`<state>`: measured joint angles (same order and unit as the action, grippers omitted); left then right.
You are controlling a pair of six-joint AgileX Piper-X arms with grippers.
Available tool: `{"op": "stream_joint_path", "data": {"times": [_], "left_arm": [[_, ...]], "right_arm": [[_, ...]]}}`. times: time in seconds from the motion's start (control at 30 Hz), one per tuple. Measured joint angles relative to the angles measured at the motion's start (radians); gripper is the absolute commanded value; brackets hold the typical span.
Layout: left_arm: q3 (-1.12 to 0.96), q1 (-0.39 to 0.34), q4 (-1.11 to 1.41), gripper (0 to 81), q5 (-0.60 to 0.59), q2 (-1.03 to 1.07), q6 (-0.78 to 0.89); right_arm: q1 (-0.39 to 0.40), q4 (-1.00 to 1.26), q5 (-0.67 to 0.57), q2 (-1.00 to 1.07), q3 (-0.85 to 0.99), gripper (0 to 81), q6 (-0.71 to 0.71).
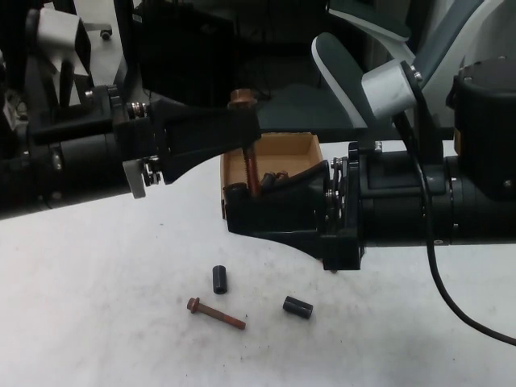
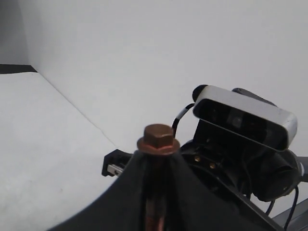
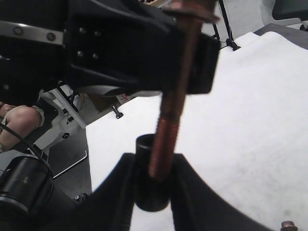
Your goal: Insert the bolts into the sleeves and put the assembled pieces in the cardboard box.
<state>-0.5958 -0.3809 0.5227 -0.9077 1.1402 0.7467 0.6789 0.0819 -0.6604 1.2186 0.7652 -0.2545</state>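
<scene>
Pinching the bolt (image 1: 251, 165), the left hand (image 1: 246, 121); right wrist view shows right hand (image 3: 154, 180) pinching a sleeve (image 3: 151, 195).

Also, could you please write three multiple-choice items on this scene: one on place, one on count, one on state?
1. Where is the loose bolt? A in the cardboard box; B on the bench, outside the box; C inside a sleeve.
2. How many loose sleeves lie on the bench? A two; B one; C four.
3. The left gripper is: A open; B shut on a sleeve; C shut on an upright bolt, head up.
Key: 1 B, it lies on bare bench nearer the camera than the box. 2 A, two lie apart near that bolt. 3 C, it clamps the shank below the head.
</scene>
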Motion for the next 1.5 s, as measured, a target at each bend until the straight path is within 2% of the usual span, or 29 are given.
{"op": "stream_joint_path", "data": {"times": [0.5,1.5], "left_arm": [[0.002,0.0,0.039,0.8,0.046,0.0,0.01],[0.002,0.0,0.038,0.8,0.015,0.0,0.002]], "right_arm": [[0.0,-0.055,0.008,-0.007,0.0,0.0,0.0],[0.0,-0.076,0.008,-0.014,0.0,0.0,0.01]]}}
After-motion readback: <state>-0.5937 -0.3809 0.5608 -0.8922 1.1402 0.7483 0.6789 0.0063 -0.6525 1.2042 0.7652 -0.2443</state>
